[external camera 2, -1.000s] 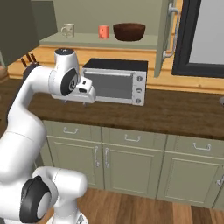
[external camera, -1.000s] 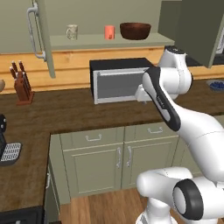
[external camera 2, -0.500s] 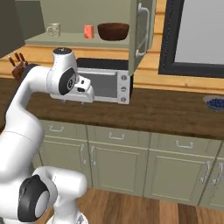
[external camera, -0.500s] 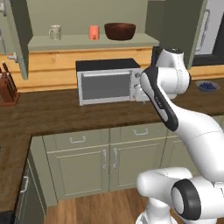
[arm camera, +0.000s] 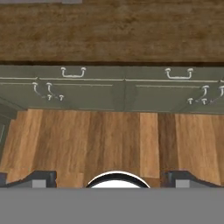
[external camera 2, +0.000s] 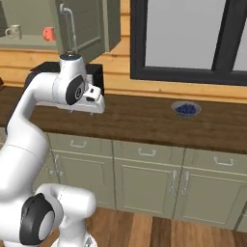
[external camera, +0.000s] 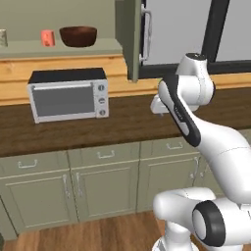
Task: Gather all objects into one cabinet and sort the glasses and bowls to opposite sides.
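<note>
My gripper (arm camera: 112,177), jaws wide apart and empty, faces the floor. The bowl (external camera: 78,36) and salmon cup (external camera: 47,37) sit on the cabinet shelf (external camera: 63,49), upper left. Risk: swinging up, my arm clips the open door (external camera: 130,39).

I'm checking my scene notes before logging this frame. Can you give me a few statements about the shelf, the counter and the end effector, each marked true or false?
1. The dark brown bowl sits on the cabinet shelf above the microwave. True.
2. The salmon-orange cup stands on the counter. False: it is on the shelf, left of the bowl.
3. The end effector is shut on a cup. False: it is open and holds nothing.
4. A small blue dish rests on the counter below the window. True.
</note>
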Controlling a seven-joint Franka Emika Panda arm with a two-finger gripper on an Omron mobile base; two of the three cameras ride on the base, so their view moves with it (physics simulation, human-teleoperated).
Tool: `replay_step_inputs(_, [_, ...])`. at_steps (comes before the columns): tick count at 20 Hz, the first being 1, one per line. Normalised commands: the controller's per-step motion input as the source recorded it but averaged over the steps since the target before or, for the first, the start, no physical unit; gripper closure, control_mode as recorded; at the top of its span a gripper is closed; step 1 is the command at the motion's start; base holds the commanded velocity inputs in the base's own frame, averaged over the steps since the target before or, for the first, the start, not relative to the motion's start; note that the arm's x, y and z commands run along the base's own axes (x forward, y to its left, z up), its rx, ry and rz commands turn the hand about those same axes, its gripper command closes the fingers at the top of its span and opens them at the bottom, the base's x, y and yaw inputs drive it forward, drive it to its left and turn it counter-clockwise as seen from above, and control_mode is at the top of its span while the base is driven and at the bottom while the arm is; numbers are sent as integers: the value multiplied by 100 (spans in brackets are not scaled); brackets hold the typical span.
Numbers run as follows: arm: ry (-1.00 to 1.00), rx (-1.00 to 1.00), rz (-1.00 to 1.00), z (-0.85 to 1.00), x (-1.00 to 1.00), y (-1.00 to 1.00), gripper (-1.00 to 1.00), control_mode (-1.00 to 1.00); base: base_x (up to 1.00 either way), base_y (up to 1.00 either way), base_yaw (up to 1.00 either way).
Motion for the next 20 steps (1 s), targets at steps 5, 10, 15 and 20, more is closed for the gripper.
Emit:
replay_step_inputs(5, [0, 0, 0, 0, 0, 0, -100, 100, 0, -100, -12])
replay_step_inputs(10, [0, 0, 0, 0, 0, 0, -100, 100, 5, -100, -42])
replay_step_inputs(15, [0, 0, 0, 0, 0, 0, -100, 100, 7, -100, -49])
replay_step_inputs(20, [0, 0, 0, 0, 0, 0, -100, 100, 13, -96, -45])
